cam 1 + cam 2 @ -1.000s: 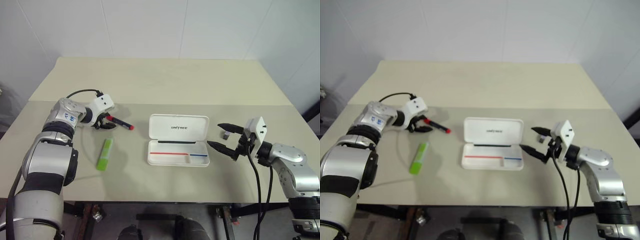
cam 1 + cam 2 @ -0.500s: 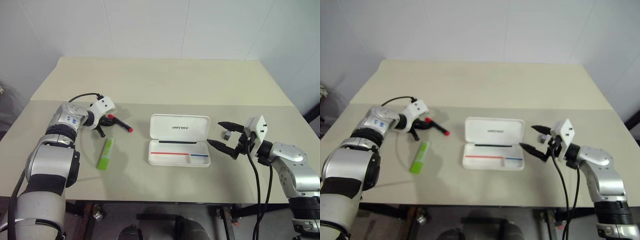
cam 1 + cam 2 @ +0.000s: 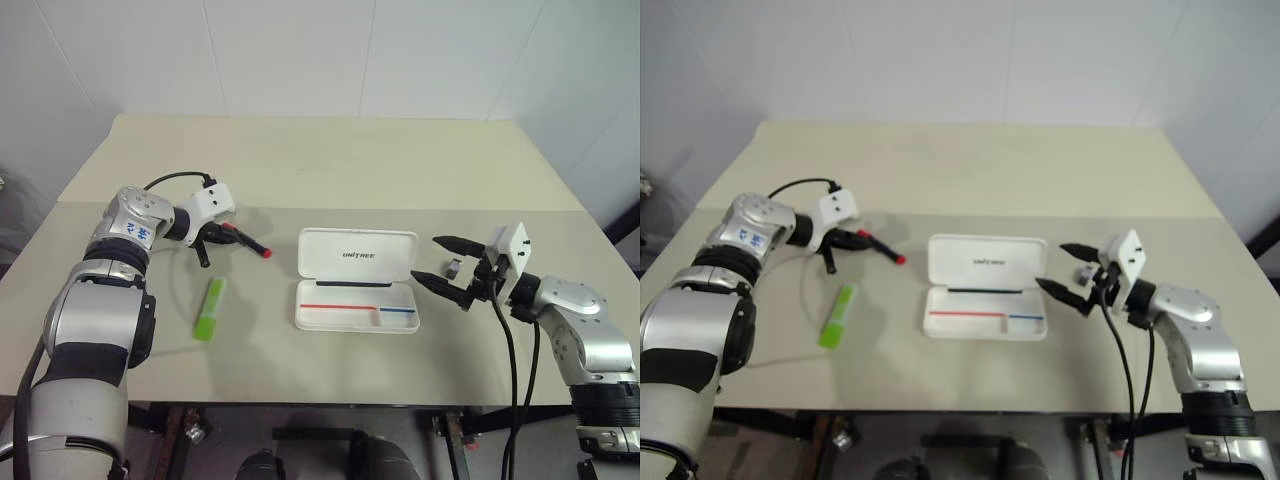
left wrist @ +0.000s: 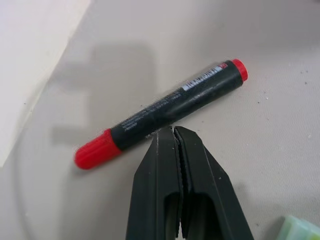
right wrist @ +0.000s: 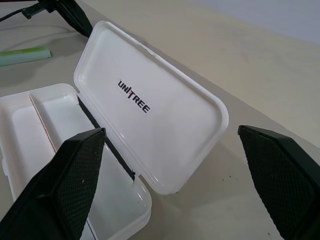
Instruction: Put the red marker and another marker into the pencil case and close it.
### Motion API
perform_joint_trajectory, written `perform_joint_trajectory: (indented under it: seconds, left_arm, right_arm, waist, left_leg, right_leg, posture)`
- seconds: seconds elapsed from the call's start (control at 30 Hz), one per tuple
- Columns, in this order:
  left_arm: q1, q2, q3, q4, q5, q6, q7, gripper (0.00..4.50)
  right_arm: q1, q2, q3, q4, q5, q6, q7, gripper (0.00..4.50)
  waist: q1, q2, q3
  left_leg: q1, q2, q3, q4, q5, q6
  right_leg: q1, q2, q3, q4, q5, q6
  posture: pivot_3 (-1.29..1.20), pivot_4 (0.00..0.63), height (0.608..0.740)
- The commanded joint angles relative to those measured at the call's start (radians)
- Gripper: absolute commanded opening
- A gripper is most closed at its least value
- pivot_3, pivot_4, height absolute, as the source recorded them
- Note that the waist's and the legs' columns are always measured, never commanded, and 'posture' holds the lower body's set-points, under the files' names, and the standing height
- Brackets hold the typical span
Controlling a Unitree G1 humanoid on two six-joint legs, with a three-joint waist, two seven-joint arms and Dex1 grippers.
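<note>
A big tan table [image 3: 330, 165] with a line running across its top stands against a white wall [image 3: 300, 55] made of big flat panels, and the floor [image 3: 320, 440] under the table looks dark.

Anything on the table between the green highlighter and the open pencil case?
No. In the left eye view, the stretch between the green highlighter and the pencil case is bare tabletop; the red marker lies farther back.
</note>
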Motion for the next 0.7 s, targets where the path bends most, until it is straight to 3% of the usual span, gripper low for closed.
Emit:
perform_joint_trajectory:
  seconds: [0.03,0.17,0.2,0.3,0.6,0.67,0.7]
  left_arm:
    - [-0.040,0.017,0.012,-0.034,-0.006,-0.005,0.039,0.03]
    - [-0.046,0.010,0.006,-0.029,0.001,0.006,0.059,0.03]
    - [-0.048,0.006,0.004,-0.027,0.002,0.010,0.064,0.20]
    - [-0.053,-0.005,0.005,-0.020,0.004,0.042,0.085,0.93]
    - [-0.060,-0.036,0.024,-0.010,-0.008,0.111,0.133,3.98]
    - [-0.062,-0.041,0.029,-0.008,-0.010,0.132,0.155,4.47]
    - [-0.063,-0.043,0.032,-0.007,-0.013,0.140,0.161,4.47]
  right_arm:
    - [-0.029,0.004,-0.011,0.001,0.001,-0.024,0.011,4.50]
    - [-0.033,0.006,-0.014,0.005,-0.001,-0.027,0.013,4.50]
    - [-0.029,0.005,-0.016,0.001,-0.001,-0.028,0.014,4.50]
    - [-0.017,0.004,-0.021,-0.008,0.000,-0.028,0.010,4.50]
    - [0.028,-0.007,-0.046,-0.052,0.008,-0.023,-0.013,4.50]
    - [0.040,-0.009,-0.050,-0.063,0.010,-0.022,-0.018,4.50]
    - [0.043,-0.010,-0.051,-0.067,0.011,-0.020,-0.021,4.50]
  waist:
    - [0.000,0.000,0.000]
    - [0.000,0.000,0.000]
    - [0.000,0.000,0.000]
    - [0.000,0.000,0.000]
    - [0.000,0.000,0.000]
    - [0.000,0.000,0.000]
    - [0.000,0.000,0.000]
  left_leg:
    - [0.000,0.000,0.000,0.000,0.000,0.000]
    - [0.000,0.000,0.000,0.000,0.000,0.000]
    - [0.000,0.000,0.000,0.000,0.000,0.000]
    - [0.000,0.000,0.000,0.000,0.000,0.000]
    - [0.000,0.000,0.000,0.000,0.000,0.000]
    - [0.000,0.000,0.000,0.000,0.000,0.000]
    - [0.000,0.000,0.000,0.000,0.000,0.000]
  right_leg:
    - [0.000,0.000,0.000,0.000,0.000,0.000]
    - [0.000,0.000,0.000,0.000,0.000,0.000]
    - [0.000,0.000,0.000,0.000,0.000,0.000]
    - [0.000,0.000,0.000,0.000,0.000,0.000]
    - [0.000,0.000,0.000,0.000,0.000,0.000]
    - [0.000,0.000,0.000,0.000,0.000,0.000]
    - [0.000,0.000,0.000,0.000,0.000,0.000]
  posture:
    - [0.00,0.150,0.740]
    - [0.00,0.150,0.740]
    - [0.00,0.150,0.740]
    - [0.00,0.150,0.740]
    - [0.00,0.150,0.740]
    - [0.00,0.150,0.740]
    - [0.00,0.150,0.740]
